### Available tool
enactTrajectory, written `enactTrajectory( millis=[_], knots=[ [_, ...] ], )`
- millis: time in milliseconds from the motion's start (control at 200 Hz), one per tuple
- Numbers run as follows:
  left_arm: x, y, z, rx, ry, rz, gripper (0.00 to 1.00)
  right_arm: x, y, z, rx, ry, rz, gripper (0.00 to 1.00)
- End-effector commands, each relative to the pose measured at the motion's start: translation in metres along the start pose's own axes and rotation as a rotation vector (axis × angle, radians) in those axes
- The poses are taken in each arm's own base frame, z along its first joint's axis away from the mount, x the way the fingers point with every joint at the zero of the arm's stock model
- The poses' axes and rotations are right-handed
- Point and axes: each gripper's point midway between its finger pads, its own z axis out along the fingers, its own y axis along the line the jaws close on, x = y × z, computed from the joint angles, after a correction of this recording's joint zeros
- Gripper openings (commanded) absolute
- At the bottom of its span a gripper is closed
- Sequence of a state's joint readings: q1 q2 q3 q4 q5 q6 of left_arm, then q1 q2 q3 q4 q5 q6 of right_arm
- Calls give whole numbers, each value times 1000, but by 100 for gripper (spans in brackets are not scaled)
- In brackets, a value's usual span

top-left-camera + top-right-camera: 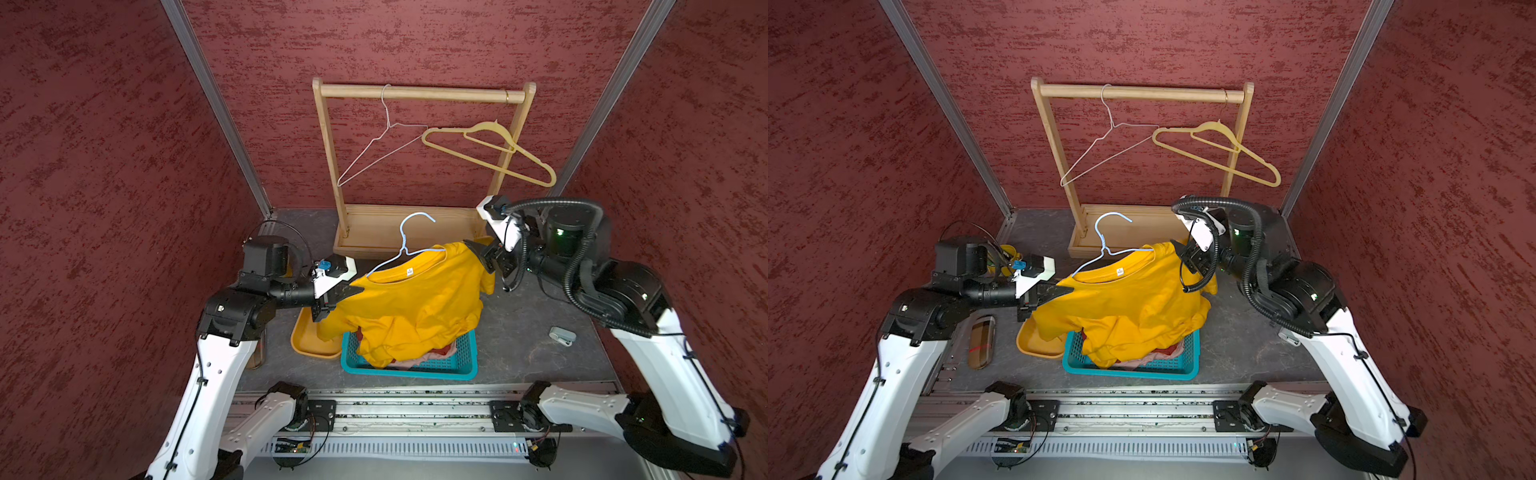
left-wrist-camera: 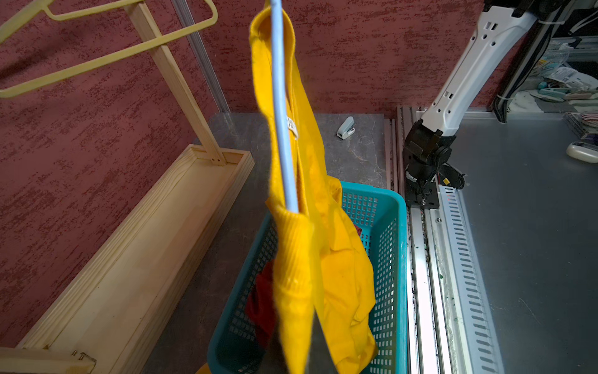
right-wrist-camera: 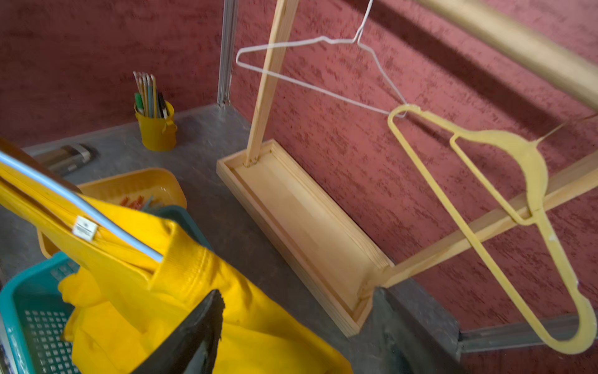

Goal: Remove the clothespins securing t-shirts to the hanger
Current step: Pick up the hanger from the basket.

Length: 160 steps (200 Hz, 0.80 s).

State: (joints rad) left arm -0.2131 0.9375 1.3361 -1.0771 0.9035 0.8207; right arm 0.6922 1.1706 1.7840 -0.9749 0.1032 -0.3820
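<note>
Mustard t-shirt (image 1: 415,303) hangs on the light blue hanger (image 1: 409,237), hem slumped into the teal basket (image 1: 465,365). At one hanger end the left gripper (image 1: 351,291) is clamped tight on the shirt's shoulder. At the opposite shoulder the right gripper (image 1: 482,255) has its fingers (image 3: 197,333) spread wide, one right against the cloth, nothing gripped. Shirts, three: the mustard one, plus a dark red t-shirt (image 1: 442,352) and a pale pink t-shirt (image 1: 411,362) crumpled in the basket. Hangers, three: the blue one, plus a white wire hanger (image 1: 382,145) and a yellow plastic hanger (image 1: 490,153) on the wooden rack (image 1: 415,93). The clothespins (image 3: 136,202) are a red and blue heap in the yellow tray (image 1: 305,336), too blurred to count. One pale stapler (image 1: 562,335) lies alone on the table (image 1: 519,299).
</note>
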Motion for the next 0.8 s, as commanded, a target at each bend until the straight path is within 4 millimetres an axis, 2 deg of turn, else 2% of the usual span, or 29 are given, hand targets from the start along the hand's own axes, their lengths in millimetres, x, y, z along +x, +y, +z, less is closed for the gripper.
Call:
enactTrajectory(
  millis=[0, 95, 311, 566, 636, 741, 796],
  knots=[
    [1, -7, -6, 6, 21, -5, 0, 31, 3, 4, 10, 119, -79, 75],
    [0, -11, -8, 9, 19, -5, 0, 34, 15, 11, -46, 95, -126, 75],
    [-7, -19, -12, 30, -5, 2, 0, 34, 30, 27, -115, 75, -162, 73],
    [-20, -27, -15, 68, -61, 26, 0, 13, 53, 32, -240, -38, -161, 71],
    [-24, -30, -16, 84, -82, 31, 0, 7, 62, 33, -280, -82, -160, 66],
    [-27, -34, -16, 102, -116, 39, 0, -1, 68, 35, -308, -141, -163, 52],
    [-27, -34, -15, 107, -132, 42, 0, -5, 71, 34, -323, -168, -164, 50]
  ],
)
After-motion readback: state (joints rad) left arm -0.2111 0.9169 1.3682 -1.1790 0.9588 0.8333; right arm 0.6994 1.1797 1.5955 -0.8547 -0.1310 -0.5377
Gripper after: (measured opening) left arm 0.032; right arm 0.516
